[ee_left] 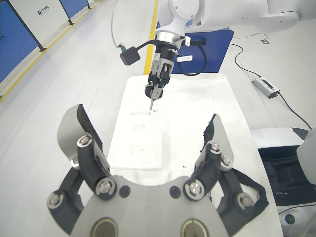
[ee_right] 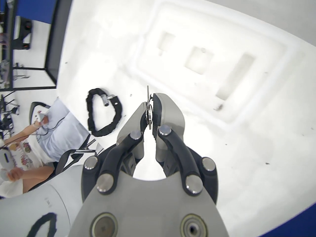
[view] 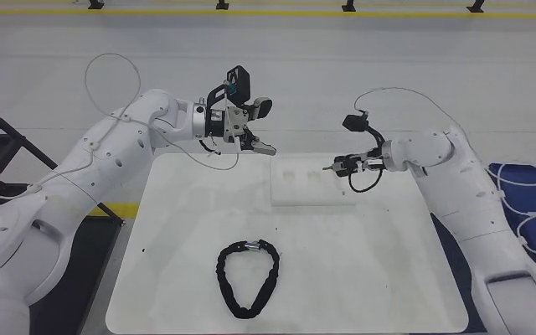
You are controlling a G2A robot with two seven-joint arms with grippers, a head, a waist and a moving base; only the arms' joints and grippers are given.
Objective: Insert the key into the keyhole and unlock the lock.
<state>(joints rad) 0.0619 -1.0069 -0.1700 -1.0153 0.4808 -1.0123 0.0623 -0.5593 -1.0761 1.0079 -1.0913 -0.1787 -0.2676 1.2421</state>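
- The small metal key [ee_right: 148, 93] is clamped between the closed fingers of the right pincer [ee_right: 150, 104], with the blade pointing out. It hangs high over the end of the white foam tray with shallow recesses [view: 301, 194].
- The black fabric-covered chain lock [view: 223, 276] lies as a loop on the white counter [view: 352, 268], well apart from the key. Its metal ends are turned toward the tray.
- The left pincer [ee_left: 147, 110] is spread apart and holds nothing, above the far edge of the counter.
- Risk: the key is pinched only at its thin head, so it may turn or slip when it is pushed.
- Risk: nothing holds the lock, so it may slide away under the key.
- I cannot tell which way the keyhole faces, so the key may miss it.
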